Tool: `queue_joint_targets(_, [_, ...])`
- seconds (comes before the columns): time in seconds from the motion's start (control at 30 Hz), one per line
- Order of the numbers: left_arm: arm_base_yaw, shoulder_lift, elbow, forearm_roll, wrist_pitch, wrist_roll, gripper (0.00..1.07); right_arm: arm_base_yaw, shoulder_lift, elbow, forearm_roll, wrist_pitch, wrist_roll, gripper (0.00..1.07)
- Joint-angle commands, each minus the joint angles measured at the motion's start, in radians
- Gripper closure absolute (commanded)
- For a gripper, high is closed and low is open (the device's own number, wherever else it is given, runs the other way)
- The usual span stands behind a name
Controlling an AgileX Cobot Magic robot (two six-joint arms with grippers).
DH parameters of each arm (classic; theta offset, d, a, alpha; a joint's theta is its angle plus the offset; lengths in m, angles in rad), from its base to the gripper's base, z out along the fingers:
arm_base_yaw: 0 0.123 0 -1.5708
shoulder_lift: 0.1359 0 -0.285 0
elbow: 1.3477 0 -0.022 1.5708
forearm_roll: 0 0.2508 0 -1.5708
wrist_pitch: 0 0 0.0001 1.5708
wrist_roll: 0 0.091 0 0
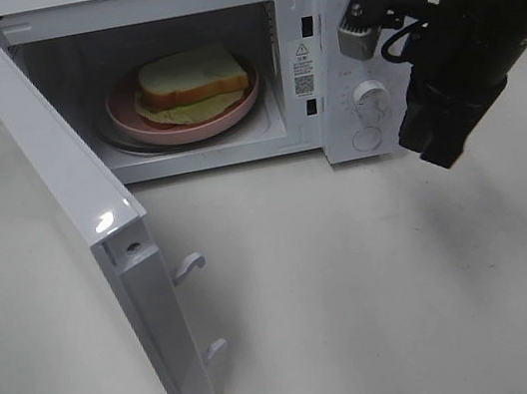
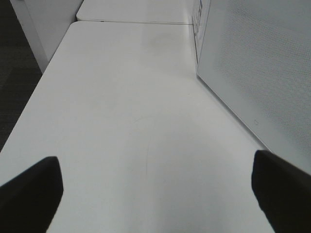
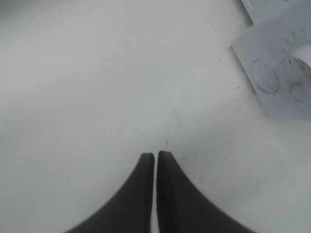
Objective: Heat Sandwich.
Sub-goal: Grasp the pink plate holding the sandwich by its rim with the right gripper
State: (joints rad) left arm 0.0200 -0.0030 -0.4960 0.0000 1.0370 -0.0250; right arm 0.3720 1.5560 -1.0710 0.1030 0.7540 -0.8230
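the sandwich (image 1: 191, 80) sits on the pink plate (image 1: 128, 113) inside the microwave (image 1: 313, 7), on the glass turntable, so the loading step looks done; the door (image 1: 70, 189) stands wide open, swung out over the counter (image 1: 360, 292) toward the camera, its latch hooks showing on the inner edge

the right hand (image 3: 155, 158) is clenched, its two dark fingers pressed together with nothing between them; in the high view it hangs in front of the control panel, close to the upper dial (image 1: 369, 95) and the lower dial (image 1: 367, 138), though i cannot tell whether it touches either; the left hand (image 2: 155, 194) is released, fingers spread wide and empty, low over bare counter beside the open door's perforated outer face; it does not show in the high view

by my reading, what is left is closing the door, then turning a dial to start the heating; the door sits on the left arm's side and the dials by the right
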Motion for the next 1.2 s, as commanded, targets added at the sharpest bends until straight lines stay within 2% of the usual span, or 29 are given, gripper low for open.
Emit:
queue_joint_targets(0.03, [0.003, -0.022, 0.002, -0.012, -0.009, -0.003, 0.05, 0.005, -0.008, -0.007, 0.003, 0.039, -0.220, 1.03])
queue_joint_targets(0.13, [0.003, -0.022, 0.002, -0.012, -0.009, -0.003, 0.05, 0.005, -0.008, -0.007, 0.007, 0.050, -0.379, 1.02])
queue_joint_targets(0.37, [0.003, -0.022, 0.002, -0.012, -0.009, -0.003, 0.05, 0.026, -0.008, -0.007, -0.027, 0.044, -0.466, 0.99])
queue_joint_targets(0.43, [0.003, -0.022, 0.002, -0.012, -0.009, -0.003, 0.05, 0.041, -0.008, -0.007, -0.042, 0.041, -0.487, 0.96])
queue_joint_targets(0.47, [0.003, -0.022, 0.002, -0.012, -0.009, -0.003, 0.05, 0.048, -0.008, -0.007, -0.050, 0.041, -0.487, 0.92])
queue_joint_targets(0.53, [0.003, -0.022, 0.002, -0.012, -0.009, -0.003, 0.05, 0.063, -0.008, -0.007, -0.063, 0.034, -0.484, 0.77])
queue_joint_targets(0.57, [0.003, -0.022, 0.002, -0.012, -0.009, -0.003, 0.05, 0.063, -0.008, -0.007, -0.063, 0.034, -0.484, 0.77])
queue_joint_targets(0.6, [0.003, -0.022, 0.002, -0.012, -0.009, -0.003, 0.05, 0.065, -0.008, -0.009, -0.065, 0.034, -0.483, 0.72])
queue_joint_targets(0.63, [0.003, -0.022, 0.002, -0.012, -0.009, -0.003, 0.05, 0.077, -0.008, -0.009, -0.082, 0.035, -0.476, 0.64])
queue_joint_targets(0.67, [0.003, -0.022, 0.002, -0.012, -0.009, -0.003, 0.05, 0.077, -0.008, -0.010, -0.092, 0.035, -0.468, 0.50])
queue_joint_targets(0.7, [0.003, -0.022, 0.002, -0.012, -0.009, -0.003, 0.05, 0.077, -0.008, -0.010, -0.092, 0.035, -0.468, 0.50])
queue_joint_targets(0.77, [0.003, -0.022, 0.002, -0.012, -0.009, -0.003, 0.05, 0.085, -0.008, -0.013, -0.097, 0.037, -0.432, 0.35])
queue_joint_targets(0.8, [0.003, -0.022, 0.002, -0.012, -0.009, -0.003, 0.05, 0.095, -0.008, -0.014, -0.103, 0.041, -0.392, 0.22])
queue_joint_targets(0.83, [0.003, -0.022, 0.002, -0.012, -0.009, -0.003, 0.05, 0.098, -0.008, -0.014, -0.103, 0.041, -0.372, 0.18])
queue_joint_targets(0.97, [0.003, -0.022, 0.002, -0.012, -0.009, -0.003, 0.05, 0.098, -0.008, -0.014, -0.103, 0.037, -0.324, 0.10])
queue_joint_targets(1.2, [0.003, -0.022, 0.002, -0.012, -0.009, -0.003, 0.05, 0.124, -0.008, -0.014, -0.128, 0.025, -0.326, 0.11])
